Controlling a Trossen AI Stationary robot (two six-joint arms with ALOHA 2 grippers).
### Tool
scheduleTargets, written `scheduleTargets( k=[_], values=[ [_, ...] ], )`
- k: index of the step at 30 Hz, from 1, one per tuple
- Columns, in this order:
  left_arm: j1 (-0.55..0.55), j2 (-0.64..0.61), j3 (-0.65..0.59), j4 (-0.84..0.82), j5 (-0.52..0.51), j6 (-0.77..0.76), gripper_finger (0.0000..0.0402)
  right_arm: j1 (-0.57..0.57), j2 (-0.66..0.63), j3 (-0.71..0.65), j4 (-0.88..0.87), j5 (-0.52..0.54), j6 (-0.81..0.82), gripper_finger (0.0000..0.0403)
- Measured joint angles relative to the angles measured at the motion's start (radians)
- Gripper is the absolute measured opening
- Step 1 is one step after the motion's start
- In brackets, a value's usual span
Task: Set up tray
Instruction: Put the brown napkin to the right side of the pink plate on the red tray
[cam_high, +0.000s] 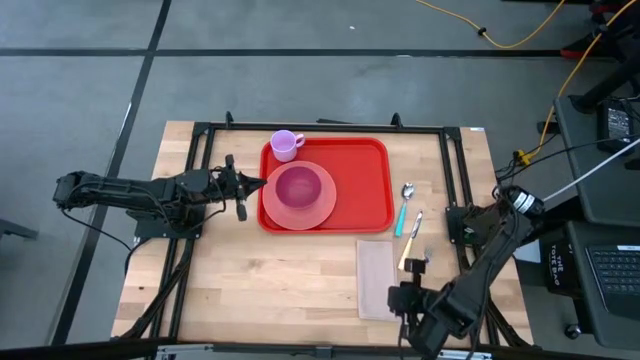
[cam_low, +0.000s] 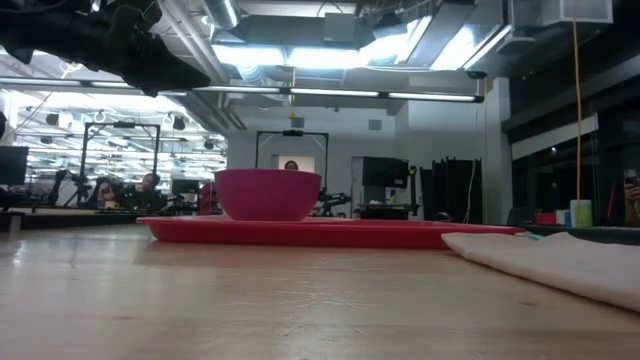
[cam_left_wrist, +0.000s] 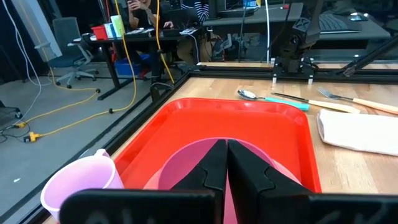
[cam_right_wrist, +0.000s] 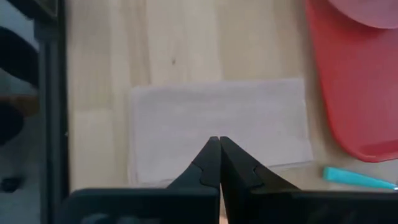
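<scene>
Red tray (cam_high: 355, 185) sitting at table's 12 o'clock, carrying pink bowl (cam_high: 298, 187) on plate (cam_high: 322, 211). Left gripper (cam_high: 243, 186) at tray's 9 o'clock, fingers pinched together, empty. Right gripper (cam_right_wrist: 219, 144) above napkin (cam_right_wrist: 217, 127), fingers pressed together, empty.

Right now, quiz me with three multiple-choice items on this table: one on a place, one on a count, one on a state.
1. Where does the pink bowl sit?
A. on the plate on the red tray
B. on the napkin
C. on bare wood

2. How many utensils lie beside the tray's right edge?
A. none
B. three
C. four

3. How is the left tool set?
A. open wide
B. shut on the cup
C. shut, holding nothing

Answers: 1 A, the high view shows bowl, plate and tray stacked; 2 B, a spoon, a knife and a fork; 3 C, its fingers meet empty above the bowl.
</scene>
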Motion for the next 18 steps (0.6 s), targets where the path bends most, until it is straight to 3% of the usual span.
scheduleTargets(
  k=[18],
  values=[
    [0.0, 0.0, 0.0, 0.0, 0.0, 0.0, 0.0002, 0.025, 0.079, 0.007, -0.034, -0.276, -0.004, 0.0023]
  ],
)
